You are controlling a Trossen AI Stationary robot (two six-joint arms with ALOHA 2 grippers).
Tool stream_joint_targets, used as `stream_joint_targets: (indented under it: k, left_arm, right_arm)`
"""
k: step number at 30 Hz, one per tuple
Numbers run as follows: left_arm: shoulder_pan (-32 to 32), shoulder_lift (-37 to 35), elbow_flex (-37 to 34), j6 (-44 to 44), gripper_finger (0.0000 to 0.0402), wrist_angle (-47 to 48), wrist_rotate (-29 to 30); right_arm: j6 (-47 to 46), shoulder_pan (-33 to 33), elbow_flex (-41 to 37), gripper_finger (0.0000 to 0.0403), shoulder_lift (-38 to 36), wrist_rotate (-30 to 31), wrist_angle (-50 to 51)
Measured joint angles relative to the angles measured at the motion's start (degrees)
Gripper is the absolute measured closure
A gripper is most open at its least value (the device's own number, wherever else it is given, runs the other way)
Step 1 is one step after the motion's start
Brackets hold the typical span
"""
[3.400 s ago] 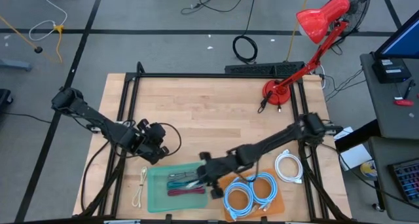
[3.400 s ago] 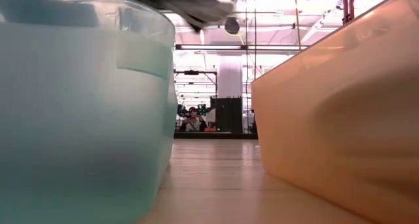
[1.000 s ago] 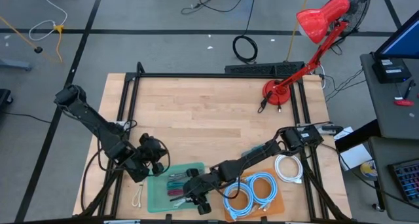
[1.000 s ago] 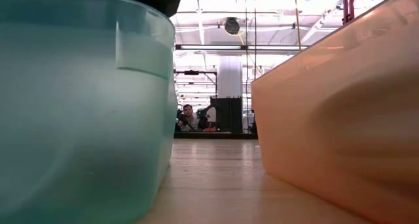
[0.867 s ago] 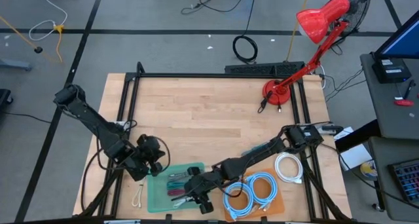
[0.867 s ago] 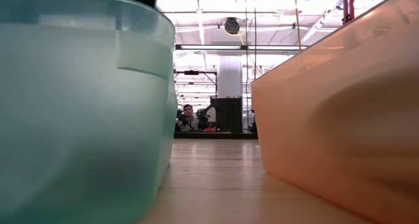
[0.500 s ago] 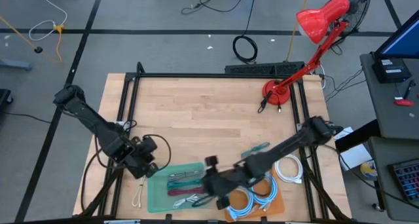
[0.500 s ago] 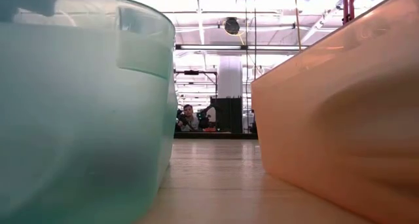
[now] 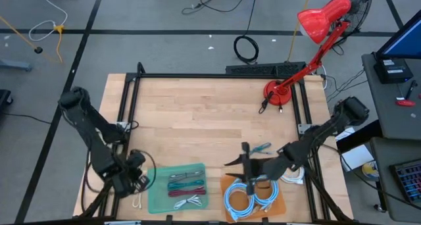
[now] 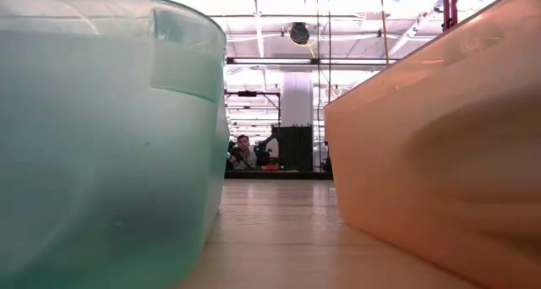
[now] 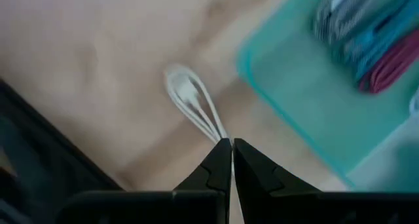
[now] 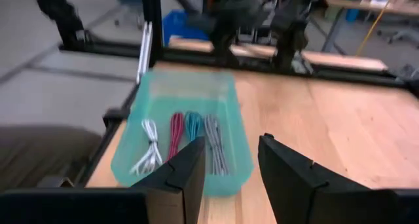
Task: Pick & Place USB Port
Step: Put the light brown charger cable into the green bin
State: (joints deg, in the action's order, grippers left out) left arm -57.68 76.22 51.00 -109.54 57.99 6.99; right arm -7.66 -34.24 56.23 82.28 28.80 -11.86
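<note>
Left gripper (image 9: 131, 179) sat at the table's (image 9: 197, 113) 7 o'clock corner, just left of the teal bin (image 9: 158, 193). In its wrist view the fingers (image 11: 216, 168) were pinched together with nothing between them, tips right above the loose white cable (image 11: 193, 106) on the wood. That same white cable (image 9: 139, 197) lay outside the bin, just beside its left wall. Can't confirm contact between fingertips and cable; the wrist picture was motion-smeared.

Right gripper (image 9: 245, 164) hovered at roughly 5 o'clock on the table, over the far edge of the orange tray (image 9: 227, 184), pointing toward the bin. Its fingers (image 12: 186, 171) stood apart and empty.

Teal bin (image 12: 226, 93) held four bundled USB cables side by side: white (image 12: 149, 149), red (image 12: 175, 135), blue (image 12: 192, 129), grey (image 12: 215, 142). From above, the white bundle (image 9: 191, 200) was the one nearest the table's front edge.

Orange tray carried two light-blue cable coils (image 9: 253, 193). Another white coil (image 9: 293, 174) lay on the table at the tray's 3 o'clock, partly under the right arm.

Red desk lamp (image 9: 309, 37) stood at the table's 1 o'clock corner.

Low view: just the teal bin wall (image 10: 101, 137) and orange tray wall (image 10: 439, 145), with a person (image 10: 245, 154) far off in the room.
</note>
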Motion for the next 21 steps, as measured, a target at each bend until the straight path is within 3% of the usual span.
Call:
stream_joint_targets:
  k: [12, 15, 21]
  left_arm:
    - [-2.6, 15.9, 0.0, -1.2, 0.0376, -11.7, -10.8]
    - [-2.3, 16.9, 0.0, -0.6, 0.035, -11.6, -11.4]
    - [-1.8, 16.9, 0.0, -0.3, 0.0261, -10.6, -8.5]
  right_arm:
    - [3.9, -1.3, -2.8, 0.0273, -3.1, 5.7, -4.2]
    - [3.9, -1.1, -2.8, 0.0273, -3.1, 5.8, -4.2]
    - [3.9, -1.0, -2.8, 0.0273, -3.1, 5.8, -4.1]
